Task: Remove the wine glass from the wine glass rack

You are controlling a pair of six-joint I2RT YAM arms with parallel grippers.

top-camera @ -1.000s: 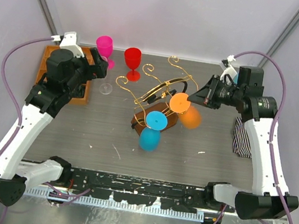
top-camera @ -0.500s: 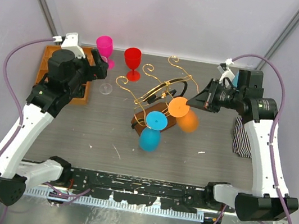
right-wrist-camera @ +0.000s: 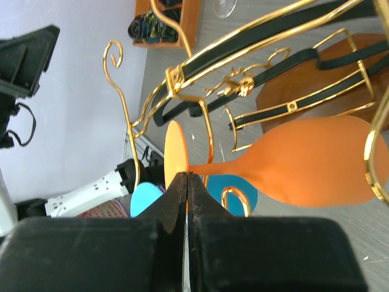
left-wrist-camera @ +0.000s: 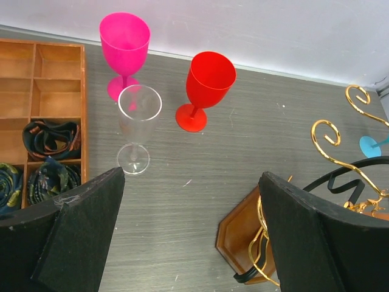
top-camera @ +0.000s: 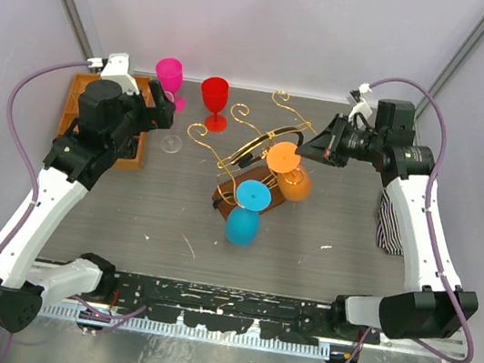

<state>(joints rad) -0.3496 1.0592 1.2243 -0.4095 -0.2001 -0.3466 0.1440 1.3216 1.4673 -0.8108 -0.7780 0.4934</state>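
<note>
The left arm (top-camera: 37,195), white links with black joints, rises from its base at the near left corner and leans toward the far left of the table. Its wrist is bent so that the black two-finger left gripper (left-wrist-camera: 189,176) looks mostly forward and only slightly down, its flat pads (left-wrist-camera: 79,231) spread wide apart. The right arm (top-camera: 423,229), built alike, climbs along the right side with its wrist turned leftward. The black right gripper (right-wrist-camera: 185,176) has its fingers pressed together, nipping the foot rim of an orange wine glass (right-wrist-camera: 304,161).
</note>
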